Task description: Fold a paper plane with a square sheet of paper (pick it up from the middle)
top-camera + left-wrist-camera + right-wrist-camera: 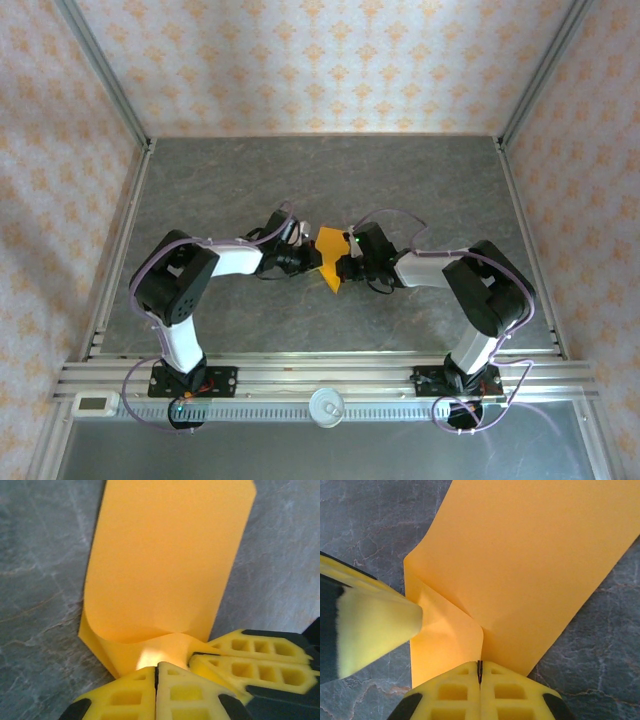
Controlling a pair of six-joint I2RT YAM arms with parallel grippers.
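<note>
**Top view.** We take the bright orange sheet of paper (328,264) as our reference. It is partly folded, and the grey marbled tabletop (220,190) spreads beneath it on every side. The left gripper (306,256) meets the sheet at its left edge. The right gripper (347,268) meets it at its right edge.

**Left wrist view.** We see the left gripper (156,672) pressed together on the near corner of the sheet (165,565), pinching it, with its yellow fingers touching and no gap between them. One side of the sheet curls over in a soft bend, so two layers show. The right gripper (202,652) holds the same near edge just beside.

**Right wrist view.** The right gripper (480,667) is likewise closed flat on the sheet (535,555). It pinches the near edge where a short crease begins. One of the left gripper's fingers (380,622) touches the folded flap of the sheet.
</note>
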